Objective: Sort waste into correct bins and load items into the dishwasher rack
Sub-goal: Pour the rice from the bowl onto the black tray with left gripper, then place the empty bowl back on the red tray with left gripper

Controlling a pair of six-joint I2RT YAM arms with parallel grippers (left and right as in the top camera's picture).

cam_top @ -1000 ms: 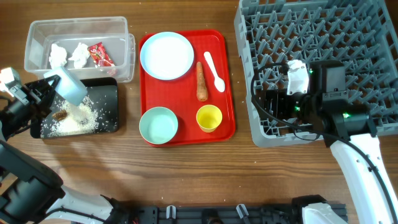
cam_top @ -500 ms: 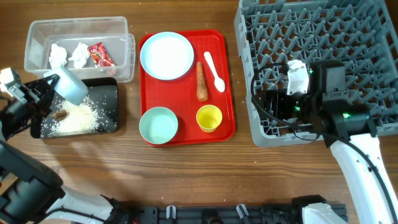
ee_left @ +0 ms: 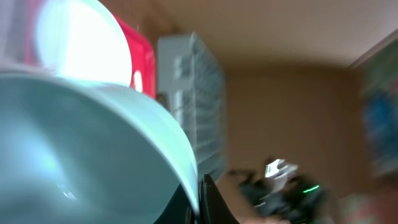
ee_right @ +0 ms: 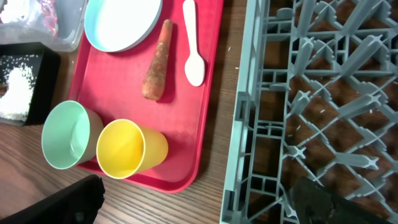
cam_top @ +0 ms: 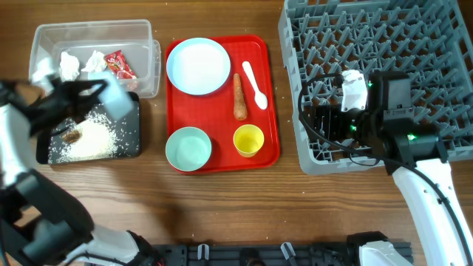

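My left gripper (cam_top: 100,92) pinches the round pale blue bowl (cam_top: 116,98) above the shallow black rectangular tray (cam_top: 131,127); I'd carry it level to the grey plastic pegged crate (cam_top: 369,44), where my right gripper (ee_right: 193,208) waits spread

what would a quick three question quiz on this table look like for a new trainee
1. True or false: the loose rice lies in the black tray.
2. Which stands right next to the yellow cup on the red serving tray? A. mint-green bowl B. pale blue bowl C. pale blue plate
3. Name the two kinds of waste in the clear tub.

Key: 1. True. 2. A. 3. Crumpled white tissues and a red snack wrapper.
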